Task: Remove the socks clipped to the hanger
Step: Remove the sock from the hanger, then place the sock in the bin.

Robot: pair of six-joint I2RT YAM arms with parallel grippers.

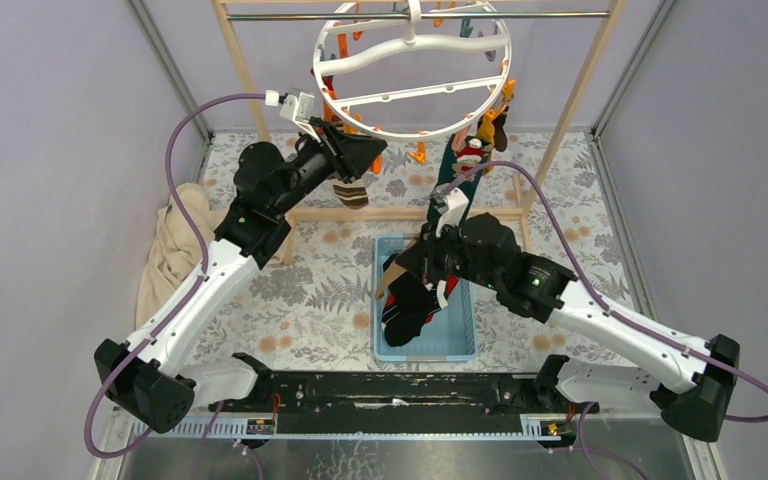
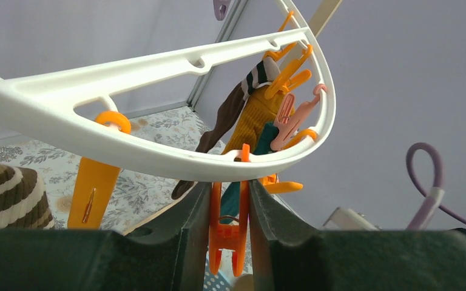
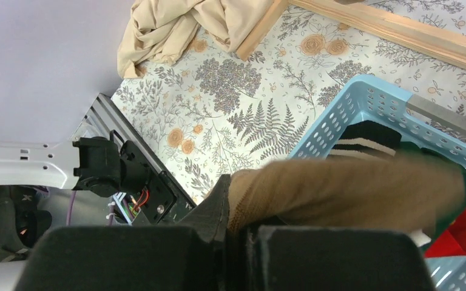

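Observation:
The white ring hanger (image 1: 410, 92) hangs from the rack's bar. My left gripper (image 1: 360, 156) reaches up to the ring's near-left rim (image 2: 158, 159) and is shut on an orange clip (image 2: 229, 225), squeezing its two arms. A brown-and-cream striped sock (image 1: 351, 193) dangles just below it (image 2: 6, 194). Brown, mustard and teal socks (image 2: 249, 118) stay clipped on the ring's far side, with red and dark ones (image 1: 475, 150) at its left. My right gripper (image 1: 403, 270) is shut on a tan-brown sock (image 3: 352, 191) over the blue basket (image 3: 370, 100).
The blue basket (image 1: 465, 335) in front of the rack holds black, striped, green and red socks. The wooden rack frame (image 1: 400, 212) crosses the floral table behind it. A beige cloth (image 1: 165, 250) lies heaped at the left. Purple cables loop off both arms.

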